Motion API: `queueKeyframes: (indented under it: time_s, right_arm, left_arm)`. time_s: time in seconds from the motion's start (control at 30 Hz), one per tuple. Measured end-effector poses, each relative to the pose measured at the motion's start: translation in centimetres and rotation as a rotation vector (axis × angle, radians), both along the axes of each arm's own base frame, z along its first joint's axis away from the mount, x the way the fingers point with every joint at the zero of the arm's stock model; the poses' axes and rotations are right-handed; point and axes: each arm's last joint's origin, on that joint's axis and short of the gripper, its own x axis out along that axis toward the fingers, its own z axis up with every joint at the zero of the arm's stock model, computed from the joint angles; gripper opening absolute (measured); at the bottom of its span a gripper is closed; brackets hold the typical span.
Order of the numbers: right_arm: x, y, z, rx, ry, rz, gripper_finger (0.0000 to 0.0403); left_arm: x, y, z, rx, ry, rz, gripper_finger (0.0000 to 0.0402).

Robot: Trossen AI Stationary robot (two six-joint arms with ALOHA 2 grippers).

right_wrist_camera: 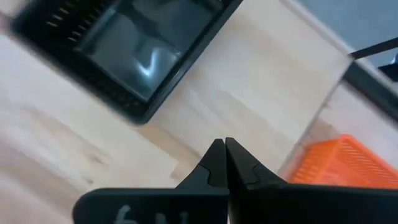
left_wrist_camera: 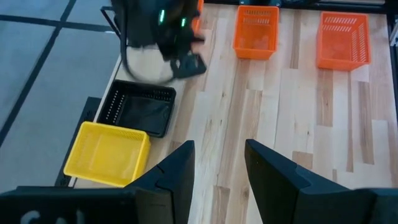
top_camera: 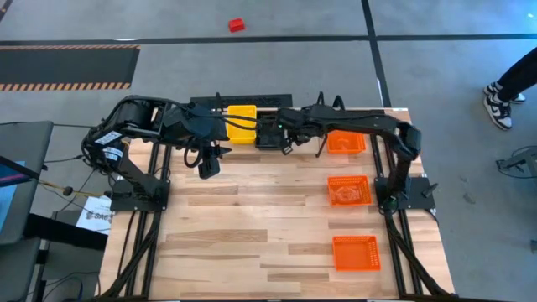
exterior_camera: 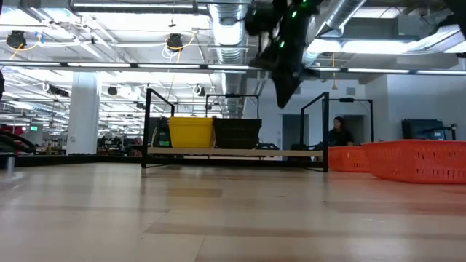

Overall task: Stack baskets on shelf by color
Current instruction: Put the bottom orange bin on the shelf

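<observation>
Baskets: 3 orange (top_camera: 349,191), 1 yellow (top_camera: 242,123), 1 black (left_wrist_camera: 138,108).

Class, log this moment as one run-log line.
left gripper: open, empty | right gripper: shut, empty | shelf: yellow basket, black basket

A large industrial lab or workshop hall: exposed silver ducting (exterior_camera: 226,36) and strip lights run across an open ceiling; the grey concrete floor (top_camera: 252,63) carries black-and-orange hazard striping (top_camera: 59,84); a person (exterior_camera: 338,132) sits at a distant workstation; a butcher-block workbench (top_camera: 252,226) stands on a black frame.
</observation>
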Motion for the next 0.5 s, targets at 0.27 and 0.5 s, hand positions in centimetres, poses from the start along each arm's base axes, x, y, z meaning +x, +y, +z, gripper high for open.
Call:
queueKeyframes:
  time_s: [0.27, 0.5]
  right_arm:
    - [-6.2, 5.4, 7.7, -0.084, -0.097, 0.018, 0.0002]
    - [-13.7, 9.6, 11.9, -0.023, -0.189, -0.088, 0.0006]
  left_arm:
    - [0.0, 0.0, 0.0, 0.058, 0.019, -0.066, 0.013]
    - [0.3, 0.4, 0.4, 0.259, 0.019, -0.077, 0.013]
